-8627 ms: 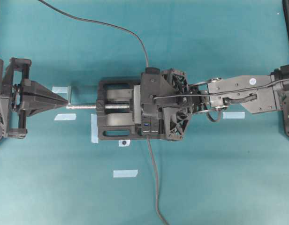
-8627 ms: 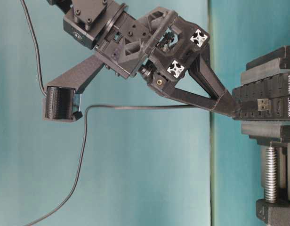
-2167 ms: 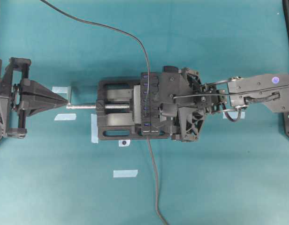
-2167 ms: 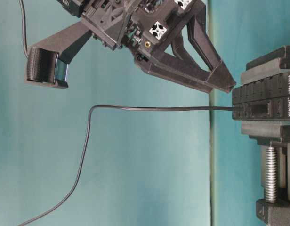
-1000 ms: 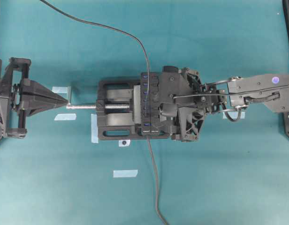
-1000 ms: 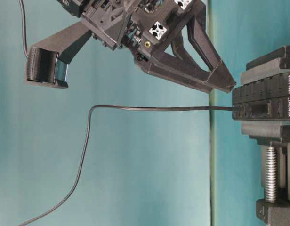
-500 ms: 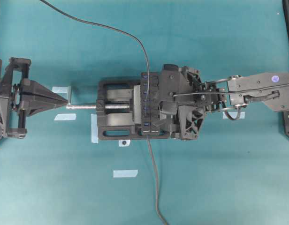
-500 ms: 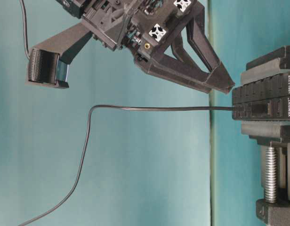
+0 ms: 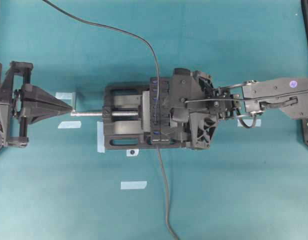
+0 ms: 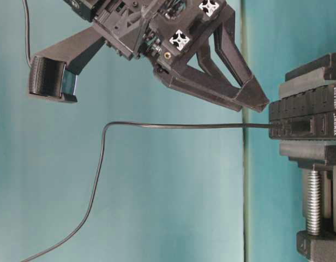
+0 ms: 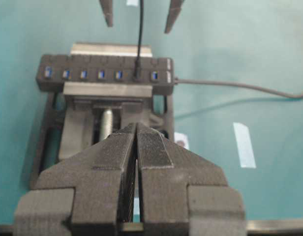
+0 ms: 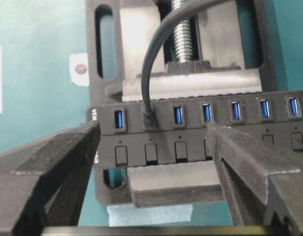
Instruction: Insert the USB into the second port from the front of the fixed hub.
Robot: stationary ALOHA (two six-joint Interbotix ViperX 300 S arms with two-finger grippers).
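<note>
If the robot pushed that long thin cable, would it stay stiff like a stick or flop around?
Probably floppy: the cable hangs from the USB in a loose curve, bending without kinking. It looks thin, so likely light and easy to nudge. Its plugged end would probably stay put, since it sits in the fixed hub, which a vise clamps.

My right pincer stands spread above the fixed hub, the USB cable rising between its fingers, with the vise just beyond.

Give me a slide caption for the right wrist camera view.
Open right gripper over the fixed hub, USB seated second from its end.
</note>
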